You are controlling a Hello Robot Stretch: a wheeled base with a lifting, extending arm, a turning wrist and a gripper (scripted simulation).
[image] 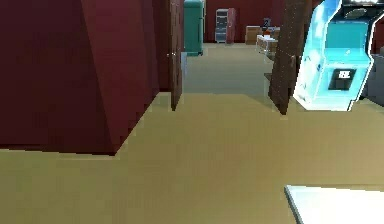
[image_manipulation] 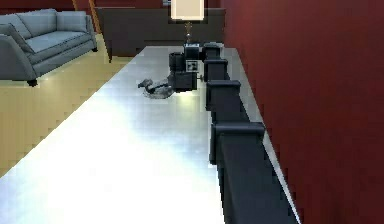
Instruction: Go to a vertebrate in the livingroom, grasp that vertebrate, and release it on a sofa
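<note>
The arm side view looks across a long, pale, glossy tabletop [image_manipulation: 100, 150] beside a dark red wall [image_manipulation: 320, 100]. The robot's arm [image_manipulation: 240, 150] is a dark square bar reaching out over that tabletop. At its far end sit two white marker squares [image_manipulation: 190, 65], and left of them is the gripper [image_manipulation: 152, 88].

A small dark grey shape lies low against the tabletop, just left of the gripper. You can separate it from the fingers, and its bird-like outline reads as the vertebrate. You cannot tell whether the gripper holds anything, or whether the pincer is spread or pressed together.

A grey-blue sofa [image_manipulation: 45, 40] stands on tan floor at the upper left of this view, well apart from the arm. Behind the tabletop is a low dark cabinet [image_manipulation: 130, 35], with what looks like a pale lampshade [image_manipulation: 186, 8] above it.

The forward view shows tan floor, a dark red wall [image: 60, 70] on the left, and an open doorway. A cyan and white arcade cabinet [image: 335, 60] stands on the right. A white surface corner [image: 335, 205] shows at the bottom right.

Judging progress, the approach looks finished, because the arm is stretched out at the tabletop. The grasp seems to be the step in hand, but you cannot tell whether it has been made. Nothing rests on the visible part of the sofa, so the carry to it and the release are left to do.
</note>
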